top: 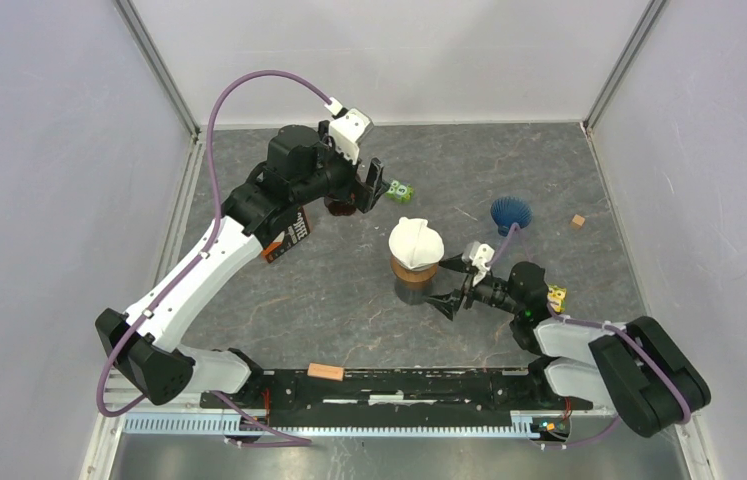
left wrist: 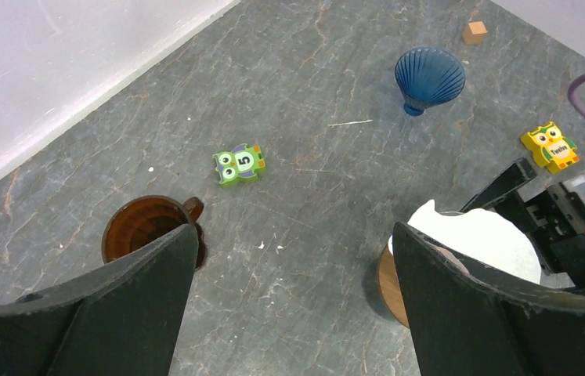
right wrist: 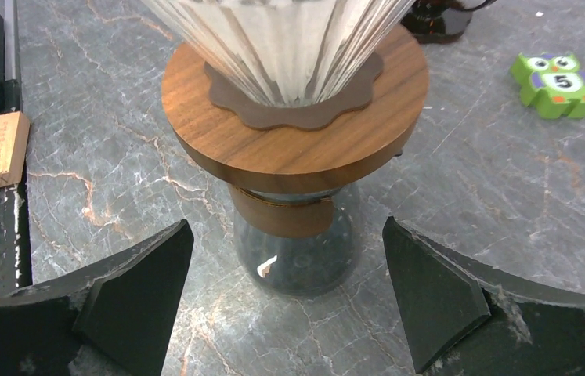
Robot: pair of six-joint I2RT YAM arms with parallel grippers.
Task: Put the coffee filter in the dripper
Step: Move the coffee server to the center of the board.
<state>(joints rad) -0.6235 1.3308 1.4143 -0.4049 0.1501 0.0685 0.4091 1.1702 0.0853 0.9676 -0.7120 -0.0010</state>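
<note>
**White filter sits in the dripper, both sets of jaws spread and empty**

White paper is what we see first: the coffee filter [top: 416, 240] rests in the top of the glass dripper [right wrist: 289, 39], its crumpled rim standing above the cone. The dripper's round wooden collar [right wrist: 297, 133] sits on a dark glass carafe [right wrist: 297, 251], which stands on the grey stone bench [right wrist: 508, 219].

The right jaws are spread wide and hold nothing. They sit low, just to the right of the carafe and apart from it. In the right wrist view the carafe and collar fill the gap straight ahead, between the two black fingers [right wrist: 140, 290]. A small wooden block [right wrist: 3, 149] lies on the black rail off to the left-hand finger's side.

The left jaws are also spread wide and empty, raised above the bench, well beyond the dripper. In the left wrist view a brown cup [left wrist: 144, 227] stands just past the tip of the left-hand finger [left wrist: 117, 313]. The filter and collar show partly behind the right-hand finger. A green owl block [left wrist: 240, 164] numbered 5 lies ahead of the gap between the fingers. Farther ahead, toward the right-hand finger's side, we see a blue shell-shaped piece [left wrist: 428, 77], a tiny wooden cube [left wrist: 474, 32] and a yellow owl block [left wrist: 553, 146], all well apart from each other.
</note>
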